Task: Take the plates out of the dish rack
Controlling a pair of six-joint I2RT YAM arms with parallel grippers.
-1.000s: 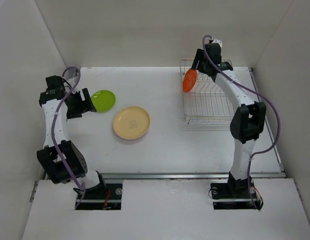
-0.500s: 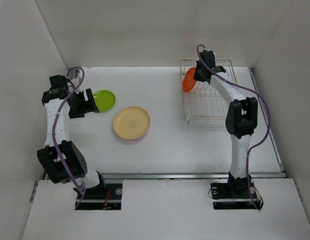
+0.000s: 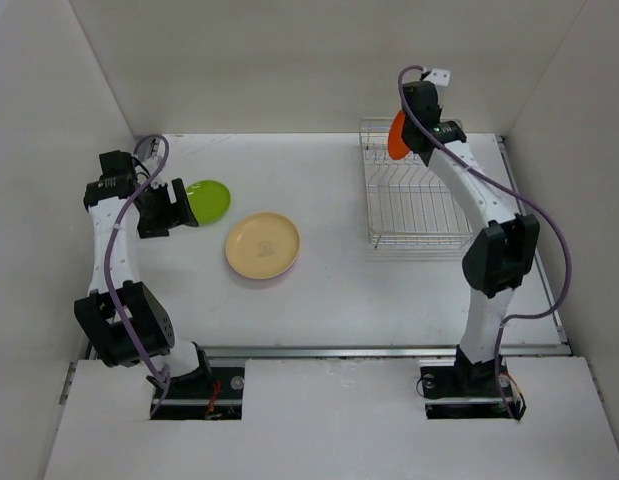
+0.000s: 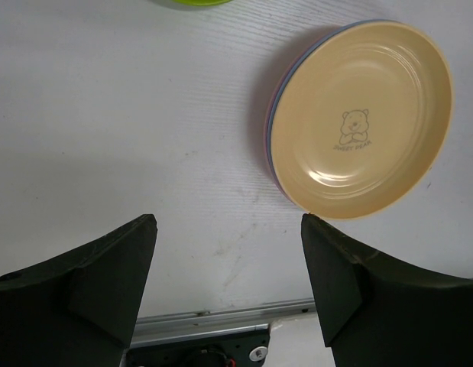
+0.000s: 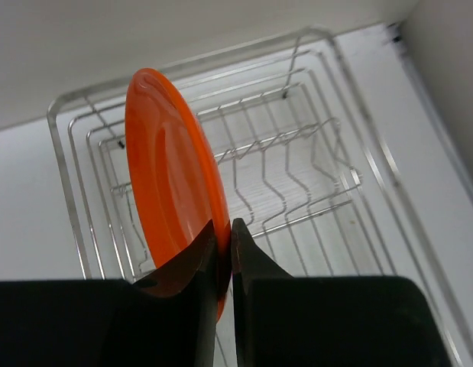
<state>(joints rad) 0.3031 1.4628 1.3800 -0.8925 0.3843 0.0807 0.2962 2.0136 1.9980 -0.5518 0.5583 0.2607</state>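
My right gripper (image 5: pixel 223 233) is shut on the rim of an orange plate (image 5: pixel 169 187), which hangs on edge above the silver wire dish rack (image 5: pixel 312 176). From above, the orange plate (image 3: pixel 397 134) is up over the rack's (image 3: pixel 414 205) far left corner with the right gripper (image 3: pixel 411 125) on it. No other plates stand in the rack. A cream-yellow plate (image 3: pixel 262 245) tops a stack on the table; its pink and blue edges show beneath the cream plate (image 4: pixel 362 115). A lime green plate (image 3: pixel 207 200) lies left of it. My left gripper (image 3: pixel 174 205) hovers open beside the green plate, holding nothing.
White walls close in the table at the back and both sides. A metal rail (image 3: pixel 329 351) runs along the near edge by the arm bases. The right arm's purple cable (image 3: pixel 534 215) loops out to the right of the rack.
The right gripper dipped to the orange plate in the rack, shut on its rim, and has lifted it up out of the rack. The left arm shifted slightly and now holds still.
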